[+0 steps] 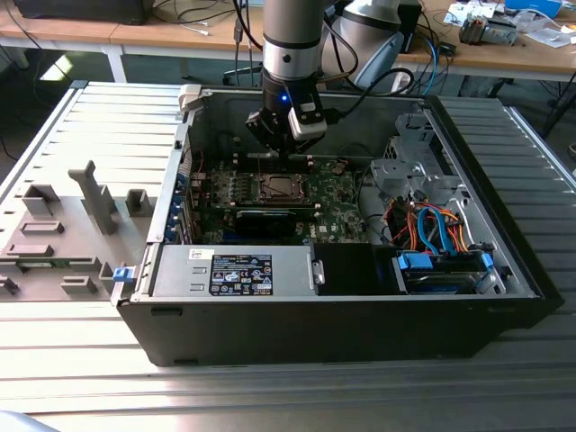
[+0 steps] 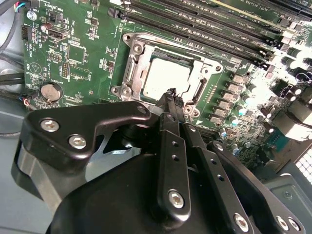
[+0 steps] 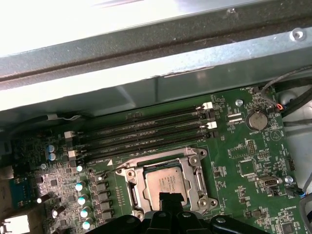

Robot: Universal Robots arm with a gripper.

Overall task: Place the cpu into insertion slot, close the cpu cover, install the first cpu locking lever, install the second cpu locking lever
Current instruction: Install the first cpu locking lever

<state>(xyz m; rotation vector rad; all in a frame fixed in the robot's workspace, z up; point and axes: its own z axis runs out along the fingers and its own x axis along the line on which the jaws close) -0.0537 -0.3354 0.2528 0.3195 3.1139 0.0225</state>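
The cpu [image 2: 165, 80] lies flat in the insertion slot [image 3: 130, 195], silvery top up, with the cpu cover [image 2: 135, 63] down around it as a metal frame whose window leaves the chip showing. The gripper [image 2: 171, 97] hangs just above the near edge of the socket, its fingers [image 2: 169, 105] drawn together to a narrow black tip with nothing between them; in the first wrist view that tip [image 3: 165, 199] overlaps the edge of the chip.

Around the socket the green motherboard [image 3: 243, 146] is crowded — a row of long memory slots [image 3: 146, 131] runs just beside one side of the frame, a line of small capacitors [image 3: 83, 200] stands along another, and a round coin battery [image 3: 257, 120] sits well apart towards the board's corner. In the exterior view a long black card [image 1: 274, 219] lies across the board just in front of the socket, and a bundle of orange and blue cables [image 1: 432, 225] fills the bay at the exterior view's right.

The computer case [image 1: 342, 315] is open on top, and its metal walls close in the board on all sides; the arm [image 1: 290, 54] comes straight down through the opening. The power supply [image 1: 234, 270] blocks the front. The case rests on a ribbed grey surface [image 1: 270, 396], with grey fixture blocks [image 1: 90, 207] at the exterior view's left and wooden benches [image 1: 504, 54] behind.
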